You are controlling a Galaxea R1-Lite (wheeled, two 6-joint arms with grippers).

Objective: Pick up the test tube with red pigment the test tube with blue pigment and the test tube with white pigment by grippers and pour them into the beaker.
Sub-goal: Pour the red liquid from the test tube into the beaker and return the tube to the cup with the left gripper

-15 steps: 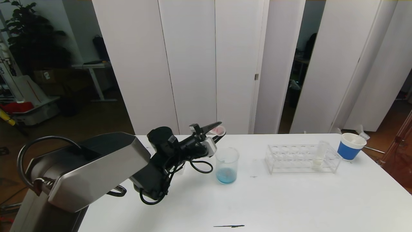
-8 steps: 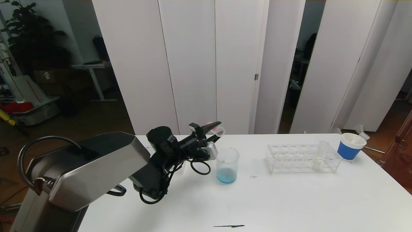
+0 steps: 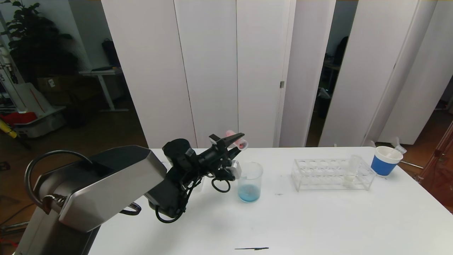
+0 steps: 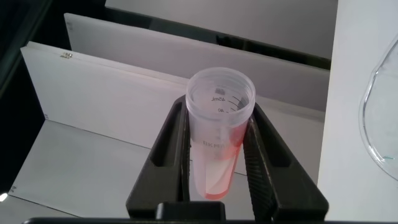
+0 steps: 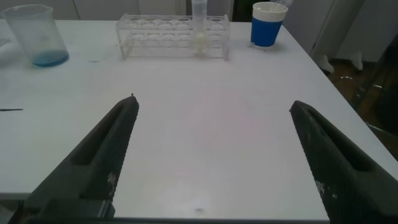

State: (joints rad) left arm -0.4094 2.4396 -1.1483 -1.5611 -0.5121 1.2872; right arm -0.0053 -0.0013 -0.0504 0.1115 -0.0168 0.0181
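My left gripper (image 3: 238, 143) is shut on the test tube with red pigment (image 3: 236, 139), just above and left of the beaker (image 3: 250, 181). In the left wrist view the tube (image 4: 217, 134) sits between both fingers of that gripper (image 4: 217, 111), red liquid along its wall, and the beaker's rim (image 4: 379, 118) shows beside it. The beaker holds a little blue liquid. The test tube with white pigment (image 3: 350, 173) stands in the clear rack (image 3: 318, 174). The test tube with blue pigment is out of view. My right gripper (image 5: 212, 107) hangs open over the near table.
A blue-banded paper cup (image 3: 385, 161) stands right of the rack, near the table's right edge. A thin black mark (image 3: 251, 248) lies by the front edge. In the right wrist view the rack (image 5: 173, 35), cup (image 5: 267, 23) and beaker (image 5: 38, 35) stand far off.
My left wrist has turned, so the red tube's closed end rose and its mouth now points down towards the beaker. The right gripper has not moved.
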